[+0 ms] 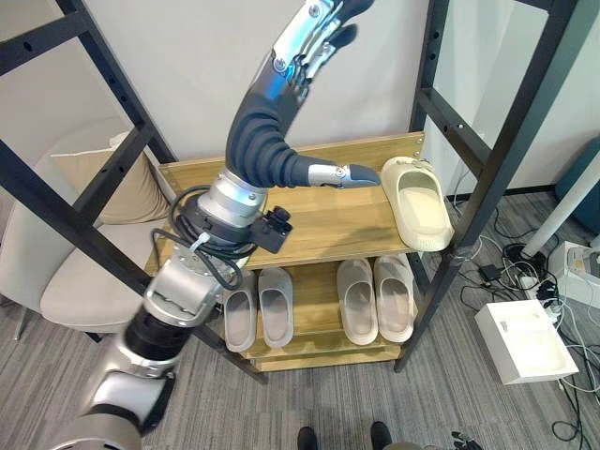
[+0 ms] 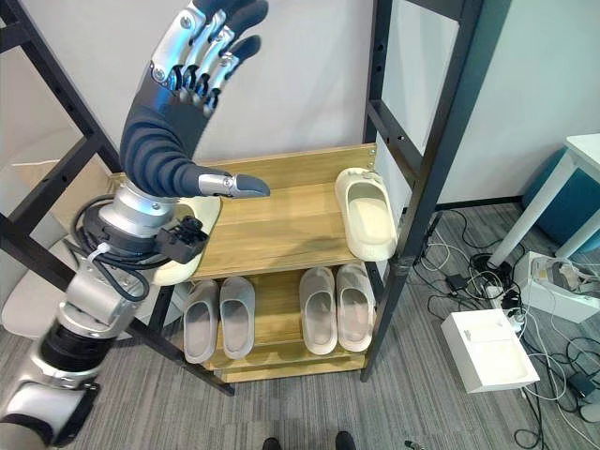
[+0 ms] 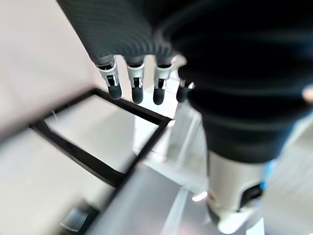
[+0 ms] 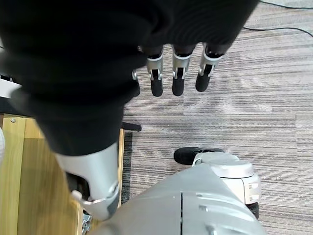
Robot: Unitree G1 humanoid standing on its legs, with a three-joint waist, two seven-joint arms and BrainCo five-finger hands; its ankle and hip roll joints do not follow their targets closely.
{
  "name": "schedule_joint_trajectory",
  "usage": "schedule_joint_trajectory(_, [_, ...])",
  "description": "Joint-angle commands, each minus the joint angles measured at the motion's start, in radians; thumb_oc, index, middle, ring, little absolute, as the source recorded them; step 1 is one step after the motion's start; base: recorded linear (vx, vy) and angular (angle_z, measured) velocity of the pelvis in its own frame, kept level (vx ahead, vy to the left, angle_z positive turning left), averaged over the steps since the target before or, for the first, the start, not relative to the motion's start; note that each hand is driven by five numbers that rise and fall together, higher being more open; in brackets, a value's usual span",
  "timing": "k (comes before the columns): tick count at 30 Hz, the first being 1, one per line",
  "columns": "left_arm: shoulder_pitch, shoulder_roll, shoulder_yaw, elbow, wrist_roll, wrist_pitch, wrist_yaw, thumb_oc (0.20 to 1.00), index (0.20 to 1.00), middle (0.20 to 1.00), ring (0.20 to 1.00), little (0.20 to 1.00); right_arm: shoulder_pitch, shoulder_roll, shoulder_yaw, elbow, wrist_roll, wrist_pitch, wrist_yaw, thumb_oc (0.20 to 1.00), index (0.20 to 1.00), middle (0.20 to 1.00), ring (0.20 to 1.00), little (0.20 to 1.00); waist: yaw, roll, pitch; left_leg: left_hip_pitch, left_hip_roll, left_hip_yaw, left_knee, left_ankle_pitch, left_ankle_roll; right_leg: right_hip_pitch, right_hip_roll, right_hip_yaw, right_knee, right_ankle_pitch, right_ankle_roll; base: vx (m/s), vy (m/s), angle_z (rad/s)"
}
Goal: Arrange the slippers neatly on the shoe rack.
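Slippers fill the shoe rack (image 1: 309, 225): two pairs (image 1: 319, 302) line the lower shelf toe-in, one cream slipper (image 1: 418, 202) lies at the top shelf's right edge, another (image 2: 187, 246) at its left edge, so we judge pairing remains. Our left hand (image 1: 314, 37) is raised, fingers spread, empty; our right hand (image 4: 178, 73) hangs relaxed.

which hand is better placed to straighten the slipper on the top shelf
Probably the left hand: it is raised open over the shoe rack, with its thumb pointing toward the cream slipper lying alone at the top shelf's right end. The right hand hangs open over the floor beside the rack.
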Motion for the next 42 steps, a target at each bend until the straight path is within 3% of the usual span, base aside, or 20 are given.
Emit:
schedule_joint_trajectory(1, [-0.082, 0.087, 0.049, 0.042, 0.290, -0.001, 0.114, 1.000, 1.000, 1.000, 1.000, 1.000, -0.001, 0.014, 0.010, -0.007, 0.032, -0.043, 0.005, 1.000, 1.000, 1.000, 1.000, 1.000, 0.023, -0.037, -0.016, 0.030, 0.041, 0.017, -0.002, -0.030, -0.075, 0.035, -0.051, -0.010, 0.000, -0.071, 0.071, 0.04, -0.013, 0.09])
schedule_joint_trajectory(2, [-0.040, 0.172, 0.083, 0.039, 0.388, 0.013, 0.117, 1.000, 1.000, 1.000, 1.000, 1.000, 0.006, 0.010, 0.008, -0.015, 0.027, -0.046, 0.005, 1.000, 1.000, 1.000, 1.000, 1.000, 0.027, -0.037, -0.018, 0.031, 0.042, 0.018, -0.002, -0.031, -0.075, 0.036, -0.050, -0.010, 0.000, -0.072, 0.072, 0.07, -0.009, 0.07])
schedule_joint_trajectory(4, [-0.002, 0.227, 0.110, 0.042, 0.444, 0.014, 0.138, 1.000, 1.000, 1.000, 1.000, 1.000, 0.015, 0.006, 0.005, -0.024, 0.027, -0.049, 0.007, 1.000, 1.000, 1.000, 1.000, 1.000, 0.030, -0.037, -0.019, 0.033, 0.042, 0.019, -0.002, -0.032, -0.075, 0.037, -0.050, -0.012, 0.000, -0.073, 0.072, 0.04, -0.004, -0.03])
schedule_joint_trajectory(11, [0.101, 0.307, 0.168, 0.123, 0.555, 0.057, 0.157, 1.000, 1.000, 1.000, 1.000, 1.000, 0.034, -0.013, 0.018, -0.065, 0.013, -0.050, 0.020, 1.000, 1.000, 1.000, 1.000, 1.000, 0.036, -0.039, -0.017, 0.044, 0.042, 0.014, -0.002, -0.045, -0.073, 0.047, -0.048, -0.014, 0.000, -0.086, 0.072, 0.01, 0.000, 0.01])
schedule_joint_trajectory(19, [0.197, 0.193, 0.176, 0.259, 0.563, 0.105, 0.155, 1.000, 1.000, 1.000, 1.000, 1.000, 0.030, -0.014, 0.022, -0.086, 0.000, -0.042, 0.018, 1.000, 1.000, 1.000, 1.000, 1.000, 0.031, -0.044, -0.015, 0.046, 0.045, 0.013, -0.002, -0.048, -0.071, 0.050, -0.044, -0.018, 0.000, -0.091, 0.066, 0.00, 0.000, 0.00])
schedule_joint_trajectory(27, [0.113, 0.064, 0.074, 0.544, 0.553, 0.179, 0.190, 1.000, 1.000, 1.000, 1.000, 1.000, 0.020, -0.020, 0.019, -0.091, -0.001, -0.037, 0.005, 1.000, 1.000, 1.000, 1.000, 1.000, 0.011, -0.046, -0.010, 0.048, 0.047, 0.024, -0.002, -0.049, -0.068, 0.044, -0.039, -0.008, 0.000, -0.088, 0.065, 0.00, 0.000, 0.00])
schedule_joint_trajectory(42, [-0.049, -0.039, -0.105, 0.933, 0.596, 0.280, 0.240, 1.000, 1.000, 1.000, 1.000, 1.000, 0.031, -0.030, 0.013, -0.094, 0.015, -0.045, -0.027, 1.000, 1.000, 1.000, 1.000, 1.000, -0.034, -0.041, -0.006, 0.053, 0.054, 0.053, -0.002, -0.052, -0.063, 0.026, -0.037, 0.017, 0.000, -0.079, 0.068, 0.00, -0.006, -0.06])
